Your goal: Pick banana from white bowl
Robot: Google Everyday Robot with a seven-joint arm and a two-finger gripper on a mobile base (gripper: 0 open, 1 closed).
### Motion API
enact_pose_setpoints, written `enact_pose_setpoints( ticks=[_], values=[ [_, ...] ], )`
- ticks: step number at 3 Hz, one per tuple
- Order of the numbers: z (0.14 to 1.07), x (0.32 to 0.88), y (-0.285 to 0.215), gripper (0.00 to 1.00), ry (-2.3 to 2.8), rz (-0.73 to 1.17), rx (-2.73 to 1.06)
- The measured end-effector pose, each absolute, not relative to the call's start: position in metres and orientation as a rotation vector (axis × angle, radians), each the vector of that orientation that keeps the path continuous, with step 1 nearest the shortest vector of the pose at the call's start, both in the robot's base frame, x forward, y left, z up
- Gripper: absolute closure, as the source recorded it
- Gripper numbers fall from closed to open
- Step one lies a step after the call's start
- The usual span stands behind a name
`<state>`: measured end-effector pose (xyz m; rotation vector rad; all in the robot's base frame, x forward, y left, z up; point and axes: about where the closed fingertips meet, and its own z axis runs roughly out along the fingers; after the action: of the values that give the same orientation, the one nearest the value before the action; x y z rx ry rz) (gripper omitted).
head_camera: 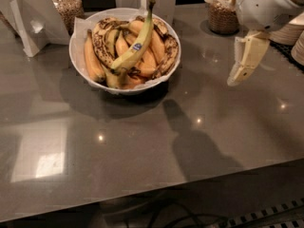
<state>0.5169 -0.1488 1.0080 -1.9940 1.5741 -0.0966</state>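
Observation:
The white bowl [78, 51] stands at the back left of the grey counter, lined with white paper and full of bananas. The banana [137, 44], long and yellow-green with a small blue sticker, lies on top of the pile with its dark-tipped stem pointing up and back. Shorter, brown-spotted bananas [99, 44] lie under it. My gripper [246, 61] hangs above the counter to the right of the bowl, well apart from it, its cream fingers pointing down and left. It holds nothing.
A white folded card holder [28, 25] and a jar of grains [66, 6] stand left of the bowl. Another jar of grains [222, 13] sits at the back right. Stacked white dishes [292, 37] stand at the right edge. The counter's front edge [152, 189] runs across below.

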Motion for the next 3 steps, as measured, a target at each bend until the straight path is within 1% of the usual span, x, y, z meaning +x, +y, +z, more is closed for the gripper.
enact_pose_setpoints(
  ticks=[1, 3],
  values=[
    [1.0207, 0.5433, -0.1174, 0.00, 1.331, -0.096, -2.155],
    [1.0297, 0.5449, -0.1134, 0.00, 1.286, -0.116, -2.165]
  ],
)
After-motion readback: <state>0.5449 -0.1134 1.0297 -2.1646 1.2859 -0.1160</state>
